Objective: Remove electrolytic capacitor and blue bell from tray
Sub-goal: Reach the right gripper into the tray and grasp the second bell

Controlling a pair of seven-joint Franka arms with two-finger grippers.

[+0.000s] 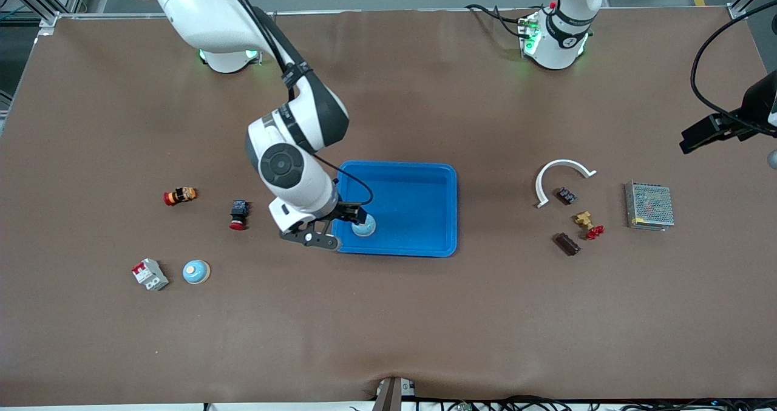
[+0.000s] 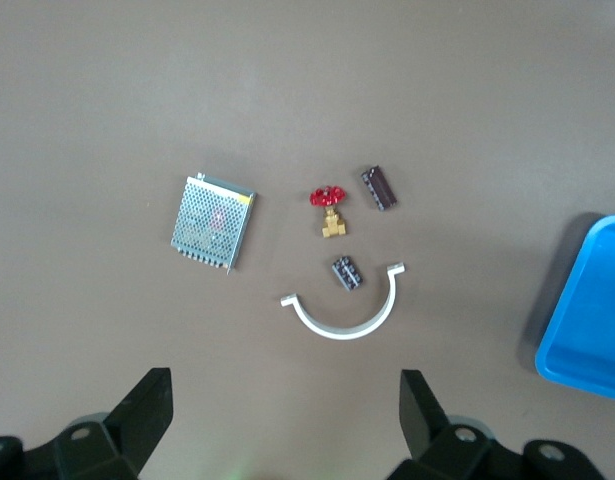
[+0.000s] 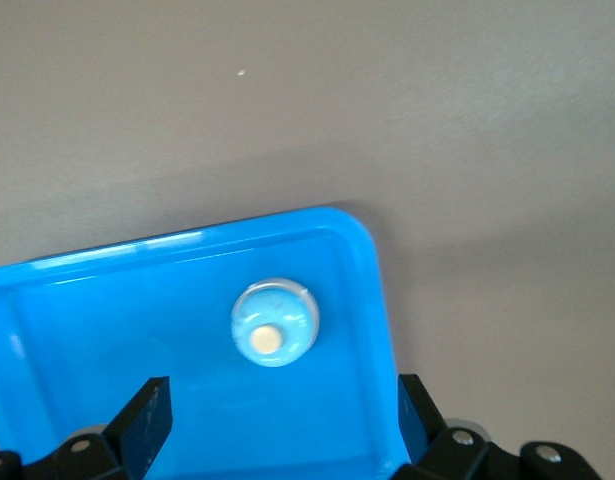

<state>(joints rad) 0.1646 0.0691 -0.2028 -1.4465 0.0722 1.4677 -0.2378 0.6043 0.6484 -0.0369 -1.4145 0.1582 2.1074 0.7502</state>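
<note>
The right gripper (image 1: 358,217) hangs over the corner of the blue tray (image 1: 425,186) toward the right arm's end, fingers spread wide and empty. Directly below it sits the blue bell (image 3: 274,322), a small smooth dome with a pale button on top. It looks light, hard and probably slippery, so pinching low across its round sides seems the safest hold. No capacitor shows inside the tray. The left gripper (image 2: 287,425) waits wide open and empty, high over loose parts well apart from the tray. No writing is readable anywhere
</note>
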